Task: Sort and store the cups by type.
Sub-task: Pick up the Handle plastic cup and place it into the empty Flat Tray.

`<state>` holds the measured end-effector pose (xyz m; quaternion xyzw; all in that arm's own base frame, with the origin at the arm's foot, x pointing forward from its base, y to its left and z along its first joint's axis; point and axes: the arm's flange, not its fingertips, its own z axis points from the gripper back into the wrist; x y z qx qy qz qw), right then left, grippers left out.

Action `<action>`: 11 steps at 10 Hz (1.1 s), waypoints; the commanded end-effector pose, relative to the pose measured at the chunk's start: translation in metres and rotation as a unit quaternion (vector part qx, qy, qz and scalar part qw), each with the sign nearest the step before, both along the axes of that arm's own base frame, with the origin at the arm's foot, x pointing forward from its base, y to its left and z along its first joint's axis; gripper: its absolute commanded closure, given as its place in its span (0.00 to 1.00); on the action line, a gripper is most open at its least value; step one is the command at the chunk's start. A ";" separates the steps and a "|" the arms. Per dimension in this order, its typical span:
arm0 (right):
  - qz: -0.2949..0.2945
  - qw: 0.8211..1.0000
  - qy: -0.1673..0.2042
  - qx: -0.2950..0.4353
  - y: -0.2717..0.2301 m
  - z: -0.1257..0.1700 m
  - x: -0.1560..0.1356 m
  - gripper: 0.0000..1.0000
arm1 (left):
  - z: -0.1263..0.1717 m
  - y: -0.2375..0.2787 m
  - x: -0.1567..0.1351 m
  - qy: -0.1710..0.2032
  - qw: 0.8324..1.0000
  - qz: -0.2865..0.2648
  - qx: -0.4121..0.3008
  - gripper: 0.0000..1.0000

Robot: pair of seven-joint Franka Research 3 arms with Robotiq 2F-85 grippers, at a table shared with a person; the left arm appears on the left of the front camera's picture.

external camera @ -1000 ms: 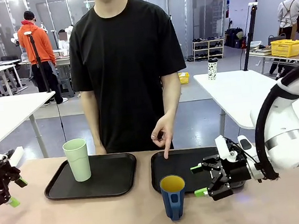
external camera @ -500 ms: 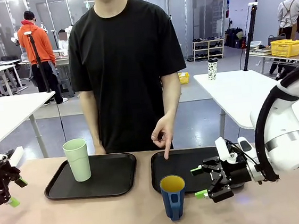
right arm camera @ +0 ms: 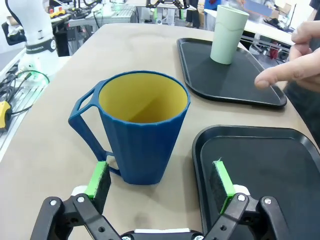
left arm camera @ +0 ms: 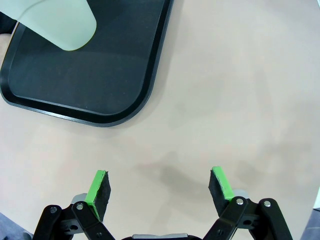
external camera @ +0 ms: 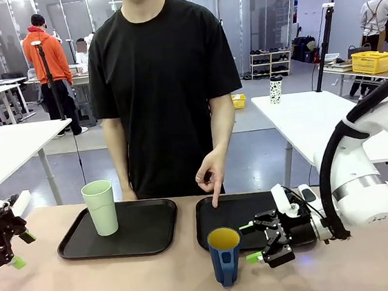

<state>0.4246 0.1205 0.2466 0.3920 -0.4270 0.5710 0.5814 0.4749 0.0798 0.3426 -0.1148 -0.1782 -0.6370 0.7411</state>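
A dark blue handled mug [external camera: 225,255] with a yellow inside stands on the table in front of the right black tray [external camera: 253,212]. In the right wrist view the mug [right arm camera: 141,135] sits just ahead of my open right gripper [right arm camera: 160,181], partly between the green pads. My right gripper [external camera: 256,243] is close to the mug's right side. The pale green tumbler [external camera: 100,207] stands upright on the left black tray [external camera: 144,231]; the tumbler [left arm camera: 57,22] also shows at the top of the left wrist view. My left gripper [external camera: 14,251] hangs open at the table's left edge, over bare tabletop [left arm camera: 160,182].
The person stands at the far side, one hand [external camera: 211,175] pointing a finger down at the right tray; that hand [right arm camera: 292,72] shows in the right wrist view. A white speckled cup [external camera: 275,89] stands on a distant table.
My right gripper has moved left and slightly down, closer to the blue mug. The left arm, the cups and the person's hand have stayed put.
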 end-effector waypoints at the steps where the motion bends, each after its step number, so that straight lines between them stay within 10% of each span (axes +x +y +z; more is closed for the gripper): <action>1: 0.016 1.000 0.003 0.005 0.002 -0.006 0.007 0.00 | 0.000 0.001 -0.001 0.000 1.000 -0.010 -0.002 0.00; 11: 0.043 0.999 0.000 0.031 0.028 -0.024 0.005 0.00 | 0.000 0.001 -0.001 0.000 1.000 -0.010 -0.002 0.00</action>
